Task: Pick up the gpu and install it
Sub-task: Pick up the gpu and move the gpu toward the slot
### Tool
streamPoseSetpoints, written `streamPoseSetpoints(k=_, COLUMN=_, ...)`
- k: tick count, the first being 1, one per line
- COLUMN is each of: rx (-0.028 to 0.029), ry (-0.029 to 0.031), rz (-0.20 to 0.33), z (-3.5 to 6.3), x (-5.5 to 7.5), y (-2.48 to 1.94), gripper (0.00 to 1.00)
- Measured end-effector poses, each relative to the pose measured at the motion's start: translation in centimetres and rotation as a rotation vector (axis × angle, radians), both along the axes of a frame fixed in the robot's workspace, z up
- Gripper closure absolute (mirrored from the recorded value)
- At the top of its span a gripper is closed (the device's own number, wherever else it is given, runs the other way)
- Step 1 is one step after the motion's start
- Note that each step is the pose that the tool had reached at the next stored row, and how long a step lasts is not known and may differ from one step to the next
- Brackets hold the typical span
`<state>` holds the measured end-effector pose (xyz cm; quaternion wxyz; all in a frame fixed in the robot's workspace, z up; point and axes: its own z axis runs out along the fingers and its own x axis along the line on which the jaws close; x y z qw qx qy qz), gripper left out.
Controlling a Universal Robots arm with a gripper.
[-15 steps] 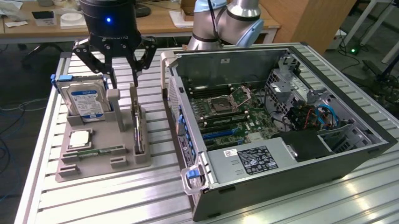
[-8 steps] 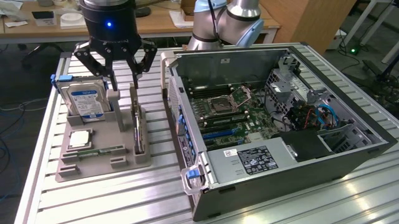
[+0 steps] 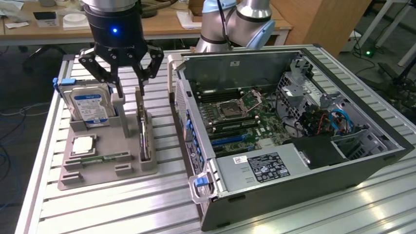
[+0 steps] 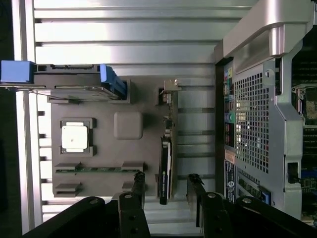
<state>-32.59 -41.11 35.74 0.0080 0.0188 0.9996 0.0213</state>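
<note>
My fingers (image 4: 139, 182) are apart, flanking the gpu (image 3: 144, 131), standing on edge at the hard drive's (image 3: 89, 105) three o'clock, exterior view.

ribbed silvery metal desk (image 3: 117, 209) with a dull sheen, matt grey plastic tray (image 3: 97, 178), gpu (image 3: 144, 141) of dark green circuit board with pale metal bracket, bright metal drive (image 3: 89, 105) with glossy label, grey sheet-metal case (image 3: 293, 195), matt black claw (image 3: 128, 91)

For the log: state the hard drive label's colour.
The hard drive label is blue and white, clearest in the exterior view.
</note>
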Motion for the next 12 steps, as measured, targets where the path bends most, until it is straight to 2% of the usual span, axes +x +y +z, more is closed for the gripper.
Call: streamPoseSetpoints(k=12, rx=0.0, ry=-0.0001, rz=0.0, z=-1.11, x=0.0, y=0.0, gripper=0.53)
